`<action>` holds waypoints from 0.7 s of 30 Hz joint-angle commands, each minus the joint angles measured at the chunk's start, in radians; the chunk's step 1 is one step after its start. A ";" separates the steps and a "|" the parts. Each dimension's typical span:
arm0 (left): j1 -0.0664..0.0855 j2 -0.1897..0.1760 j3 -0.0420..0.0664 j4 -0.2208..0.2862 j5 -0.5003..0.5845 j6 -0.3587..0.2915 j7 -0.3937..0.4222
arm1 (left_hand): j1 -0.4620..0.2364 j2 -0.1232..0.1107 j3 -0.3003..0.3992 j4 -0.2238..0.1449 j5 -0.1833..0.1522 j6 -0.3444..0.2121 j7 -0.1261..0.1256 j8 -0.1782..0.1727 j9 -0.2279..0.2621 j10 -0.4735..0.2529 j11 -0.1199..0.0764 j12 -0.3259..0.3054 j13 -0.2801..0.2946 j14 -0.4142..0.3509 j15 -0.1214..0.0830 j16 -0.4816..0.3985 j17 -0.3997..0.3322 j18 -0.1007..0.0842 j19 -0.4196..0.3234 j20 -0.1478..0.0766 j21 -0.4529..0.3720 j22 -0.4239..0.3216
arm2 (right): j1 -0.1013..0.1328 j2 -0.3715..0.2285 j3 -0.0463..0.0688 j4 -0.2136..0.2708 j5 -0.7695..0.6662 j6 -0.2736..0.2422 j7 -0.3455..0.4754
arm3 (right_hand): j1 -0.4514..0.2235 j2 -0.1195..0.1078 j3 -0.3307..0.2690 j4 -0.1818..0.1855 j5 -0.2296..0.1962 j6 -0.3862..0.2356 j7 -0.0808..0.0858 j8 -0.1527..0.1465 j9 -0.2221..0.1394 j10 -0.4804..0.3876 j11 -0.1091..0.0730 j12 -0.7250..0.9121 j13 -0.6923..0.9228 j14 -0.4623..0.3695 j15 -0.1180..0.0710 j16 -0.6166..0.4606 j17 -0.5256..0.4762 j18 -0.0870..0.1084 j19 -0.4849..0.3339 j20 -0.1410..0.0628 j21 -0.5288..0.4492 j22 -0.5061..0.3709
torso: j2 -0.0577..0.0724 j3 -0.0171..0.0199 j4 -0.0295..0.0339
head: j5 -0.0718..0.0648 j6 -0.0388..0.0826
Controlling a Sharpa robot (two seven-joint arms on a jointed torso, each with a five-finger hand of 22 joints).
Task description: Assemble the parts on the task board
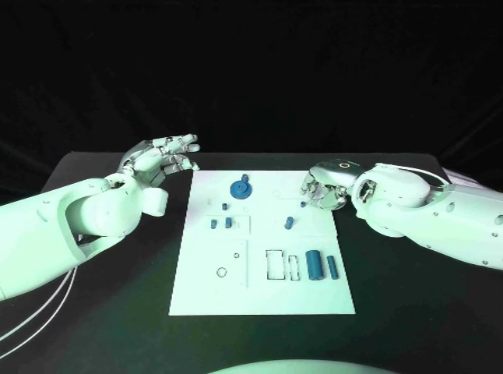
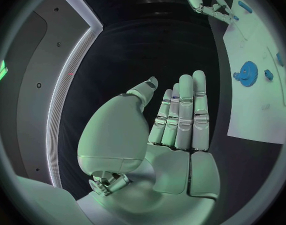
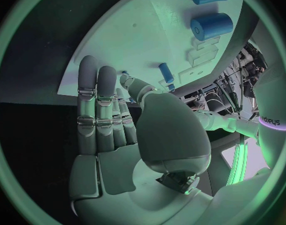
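The white task board (image 1: pixel 263 292) lies in the middle of the table. A blue gear (image 1: pixel 241 188) sits near its far edge, with small blue pegs (image 1: pixel 221 223) and a single peg (image 1: pixel 289 222) nearer the middle. A thick blue cylinder (image 1: pixel 314 262) and a thin one (image 1: pixel 332 267) lie at the right. My left hand (image 1: pixel 162 160) hovers off the board's far left corner, fingers straight, palm bare (image 2: pixel 174 130). My right hand (image 1: pixel 322 189) hangs over the far right edge, fingers curled (image 3: pixel 99 110), holding nothing; a tiny blue piece (image 3: pixel 123 74) shows by its thumb tip.
Black table (image 1: pixel 106 312) surrounds the board on all sides. The left wrist view shows the gear (image 2: pixel 248 73) on the board (image 2: pixel 258 110) and my right hand (image 2: pixel 205 0) beyond. The right wrist view shows the thick cylinder (image 3: pixel 212 26) and a peg (image 3: pixel 166 71).
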State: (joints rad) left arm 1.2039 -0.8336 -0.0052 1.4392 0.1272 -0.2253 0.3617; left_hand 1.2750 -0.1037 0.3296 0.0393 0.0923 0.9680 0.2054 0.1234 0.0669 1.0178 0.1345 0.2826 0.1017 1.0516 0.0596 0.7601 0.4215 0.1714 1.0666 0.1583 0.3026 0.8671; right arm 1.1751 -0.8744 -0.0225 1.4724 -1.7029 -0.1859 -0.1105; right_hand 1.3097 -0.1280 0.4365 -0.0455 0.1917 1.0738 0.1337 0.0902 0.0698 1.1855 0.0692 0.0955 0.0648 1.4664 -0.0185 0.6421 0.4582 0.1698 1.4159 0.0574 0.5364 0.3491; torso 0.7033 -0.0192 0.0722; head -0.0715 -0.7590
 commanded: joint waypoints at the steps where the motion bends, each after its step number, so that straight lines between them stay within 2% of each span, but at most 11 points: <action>1: 0.000 -0.003 0.000 0.010 0.050 0.053 0.028 | 0.010 0.017 -0.023 0.003 0.002 -0.008 0.000 0.008 0.000 -0.014 0.011 -0.008 -0.009 -0.024 0.010 -0.084 -0.043 0.010 -0.029 0.015 -0.067 -0.064 | -0.005 0.006 0.000 0.003 -0.063 0.032 -0.022 | -0.003 -0.004 0.009 0.001 -0.005 0.005 -0.002 -0.004 0.000 -0.006 -0.001 -0.005 -0.001 0.023 0.003 0.009 0.008 0.004 -0.010 0.002 0.008 0.006 | 0.001 0.0012 0.0000 | 0.002 0.000; 3: -0.001 -0.005 0.000 0.013 0.050 0.058 0.026 | 0.030 0.023 -0.062 0.002 0.001 -0.017 0.005 0.016 -0.001 -0.023 0.019 -0.010 -0.026 -0.019 0.022 -0.202 -0.101 0.016 -0.035 0.033 -0.151 -0.168 | -0.007 0.009 0.000 0.002 -0.064 0.034 -0.020 | -0.004 -0.003 0.012 0.003 -0.006 0.007 -0.004 -0.006 0.001 -0.005 -0.002 -0.006 -0.001 0.021 0.002 0.017 0.014 0.004 -0.013 0.003 0.016 0.012 | 0.001 0.0016 -0.0006 | 0.003 0.001; 6: -0.001 -0.006 -0.001 0.017 0.046 0.063 0.026 | 0.043 0.045 -0.084 0.007 0.004 -0.016 0.011 0.026 0.000 -0.024 0.021 -0.010 -0.035 -0.021 0.031 -0.295 -0.138 0.012 -0.034 0.042 -0.207 -0.248 | -0.010 0.016 0.000 -0.002 -0.064 0.036 -0.017 | -0.005 -0.003 0.013 0.004 -0.006 0.009 -0.004 -0.006 0.001 -0.005 -0.002 -0.006 -0.001 0.020 0.002 0.022 0.018 0.005 -0.015 0.003 0.021 0.016 | 0.001 0.0015 -0.0013 | 0.004 0.001; 10: -0.002 -0.007 -0.001 0.021 0.028 0.069 0.025 | 0.056 0.055 -0.108 0.009 0.005 -0.021 0.013 0.031 -0.001 -0.030 0.025 -0.014 -0.036 -0.014 0.045 -0.388 -0.168 0.014 -0.038 0.051 -0.240 -0.326 | -0.015 0.025 0.000 -0.008 -0.064 0.045 -0.015 | -0.003 0.000 0.019 0.004 -0.005 0.018 -0.004 -0.006 0.002 0.004 -0.003 -0.005 0.000 0.025 0.002 0.076 0.074 0.006 -0.019 0.004 0.040 0.030 | 0.001 0.0020 -0.0010 | 0.002 0.001; 15: -0.003 -0.006 -0.001 0.024 0.021 0.075 0.021 | 0.065 0.061 -0.122 0.009 0.005 -0.025 0.013 0.035 -0.001 -0.037 0.028 -0.020 -0.037 -0.005 0.051 -0.444 -0.187 0.012 -0.054 0.059 -0.240 -0.376 | -0.022 0.035 0.000 -0.014 -0.072 0.057 -0.016 | -0.001 0.002 0.024 0.004 -0.003 0.027 -0.005 -0.006 0.004 0.013 -0.003 -0.004 0.000 0.028 0.001 0.127 0.125 0.005 -0.022 0.006 0.068 0.053 | 0.001 0.0019 -0.0011 | 0.003 -0.001; 21: -0.003 -0.006 -0.002 0.028 0.019 0.076 0.013 | 0.072 0.064 -0.128 0.006 0.006 -0.025 0.016 0.037 -0.001 -0.037 0.029 -0.020 -0.037 0.005 0.051 -0.463 -0.193 0.012 -0.054 0.061 -0.239 -0.397 | -0.031 0.044 0.000 -0.019 -0.096 0.067 -0.017 | 0.003 0.009 0.033 0.002 -0.004 0.046 -0.007 -0.002 0.007 0.032 -0.006 0.000 0.002 0.034 -0.001 0.213 0.213 -0.007 -0.017 0.009 0.162 0.152 | 0.001 0.0012 -0.0001 | 0.002 -0.002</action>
State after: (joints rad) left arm 1.2006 -0.8402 -0.0073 1.4626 0.1528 -0.1754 0.3692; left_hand 1.3380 -0.0408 0.2069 0.0467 0.0923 0.9502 0.2195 0.1569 0.0671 0.9879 0.1641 0.2669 0.0652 1.0502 0.1105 0.3020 0.2296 0.1713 1.0167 0.2167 0.0641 0.4713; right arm 1.1537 -0.8336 -0.0166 1.4550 -1.7659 -0.1591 -0.1228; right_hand 1.3100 -0.1278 0.4628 -0.0443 0.1917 1.1146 0.1253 0.0886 0.0759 1.2111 0.0619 0.0957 0.0652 1.4666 -0.0182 0.8484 0.6649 0.1698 1.3998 0.0629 0.6915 0.4937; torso 0.7044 -0.0173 0.0709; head -0.0693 -0.7595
